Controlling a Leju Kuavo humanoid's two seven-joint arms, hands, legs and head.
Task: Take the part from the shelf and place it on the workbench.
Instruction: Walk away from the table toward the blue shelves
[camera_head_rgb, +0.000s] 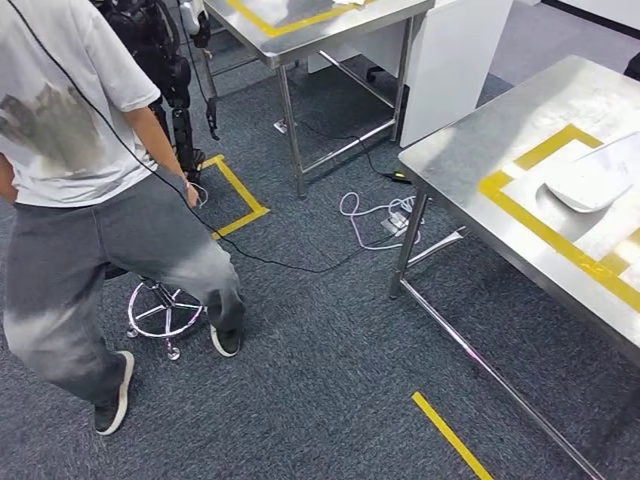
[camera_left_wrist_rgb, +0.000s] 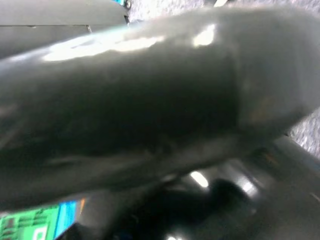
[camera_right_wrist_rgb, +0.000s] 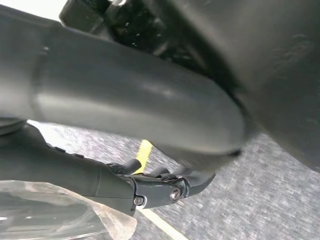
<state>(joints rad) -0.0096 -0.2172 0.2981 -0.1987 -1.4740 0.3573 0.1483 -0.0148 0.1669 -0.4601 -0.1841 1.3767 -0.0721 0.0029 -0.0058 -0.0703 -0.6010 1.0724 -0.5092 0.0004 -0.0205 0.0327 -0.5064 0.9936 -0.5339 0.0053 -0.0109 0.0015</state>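
In the right wrist view my right hand (camera_right_wrist_rgb: 151, 192) hangs low over the carpet, its dark fingers (camera_right_wrist_rgb: 124, 167) empty, and a pale, translucent piece lies beside the forearm. Much of the piece is cut off by the picture's edge. In the head view the steel workbench (camera_head_rgb: 468, 140) stands to the right, with a square marked in yellow tape (camera_head_rgb: 528, 225). A white curved part (camera_head_rgb: 589, 180) lies inside that square.
A person (camera_head_rgb: 75, 190) in a white shirt and grey trousers sits at the left on a stool with a chrome base (camera_head_rgb: 162, 310). A second steel table (camera_head_rgb: 302, 30) stands behind. Cables (camera_head_rgb: 370, 215) and a power strip lie by the workbench leg. Yellow tape lines (camera_head_rgb: 449, 435) mark the carpet.
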